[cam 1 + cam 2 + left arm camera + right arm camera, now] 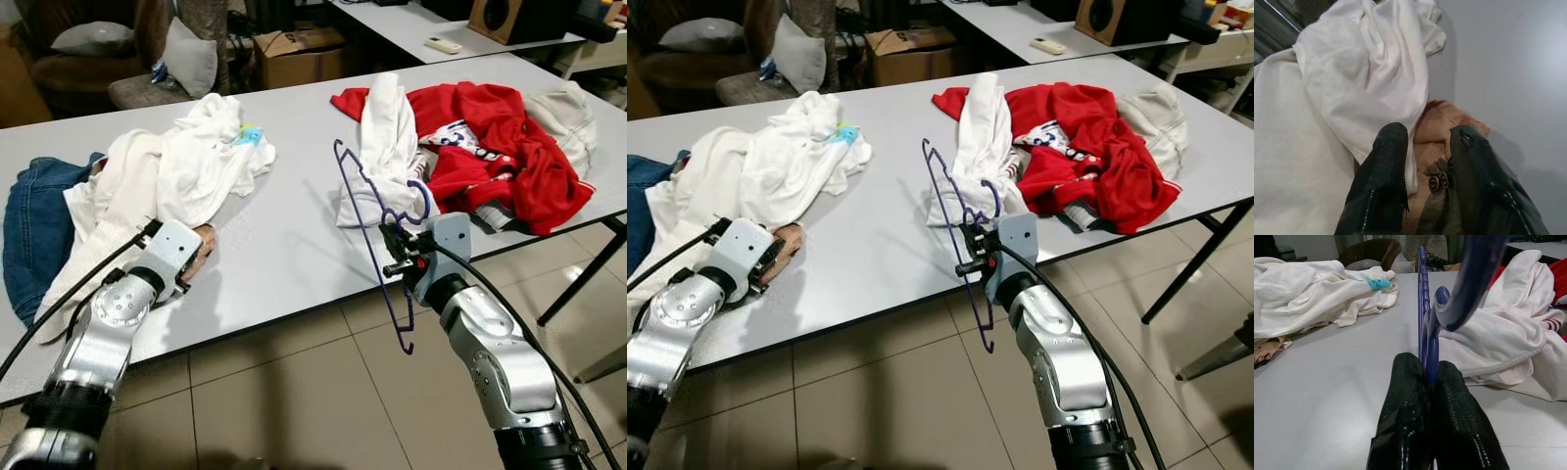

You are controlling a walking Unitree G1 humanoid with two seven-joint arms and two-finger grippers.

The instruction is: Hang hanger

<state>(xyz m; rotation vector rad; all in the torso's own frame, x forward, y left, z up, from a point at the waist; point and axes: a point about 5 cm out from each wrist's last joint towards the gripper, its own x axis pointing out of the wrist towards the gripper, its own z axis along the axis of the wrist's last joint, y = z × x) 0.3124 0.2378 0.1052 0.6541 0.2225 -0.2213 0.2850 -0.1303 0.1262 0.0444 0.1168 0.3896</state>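
Left eye view: our right tool [397, 250] holds one purple hanger [370, 235] over the near edge of the bench [284, 235].

We go by size. One grey bench carries two heaps of clothes: white garments [167, 181] with blue jeans [34, 235] on our left, a red top [500, 147] with white cloth [377, 147] on our right. The single hanger stands upright, pinched flat between the right tool's closed fingers [1408, 396]. Our left tool [1427, 161], fingers slightly parted, straddles the white edge and a tan buttoned garment [1437, 142]. We judge the hanger picked up, but no rail is visible, so hanging remains.
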